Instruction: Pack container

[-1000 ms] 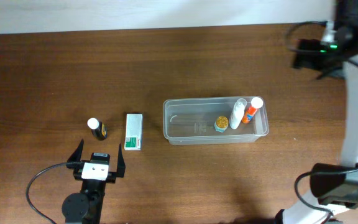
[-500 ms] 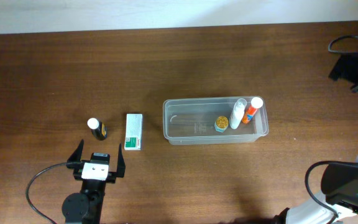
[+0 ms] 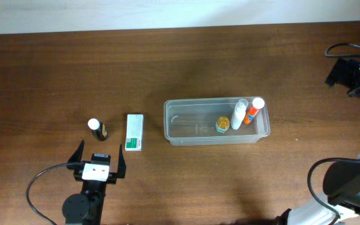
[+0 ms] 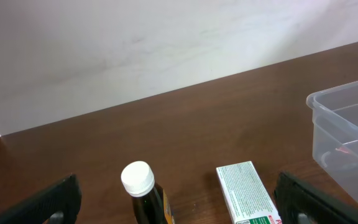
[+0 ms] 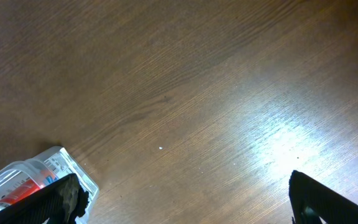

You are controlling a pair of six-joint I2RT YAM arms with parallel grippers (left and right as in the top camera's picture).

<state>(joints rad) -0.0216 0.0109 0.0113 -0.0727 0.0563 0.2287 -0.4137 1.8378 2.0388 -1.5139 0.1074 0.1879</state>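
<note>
— How did the left gripper stand?

— Its two dark fingers were spread wide with nothing between them. Just ahead of them, on the brown wood-grain table, stood a small dark glass bottle with a round white cap, nearer the left finger. Beside the bottle, nearer the right finger, a flat white-and-green cardboard box lay lengthwise.

— And the clear, translucent rectangular plastic container?

— It sat ahead of that gripper and off to its right, just past the box. It had rounded corners and a rimmed edge, and its smooth wall showed at the edge of the left wrist view. At its far end lay a white plastic bottle, an orange bottle with a white cap and a small round yellow-topped jar, close together. The end nearer the box was bare.

— What about the right gripper?

— It was well apart from the container, with its fingers also wide apart and empty over glossy wood. One rounded container corner showed just beside a finger.
</note>
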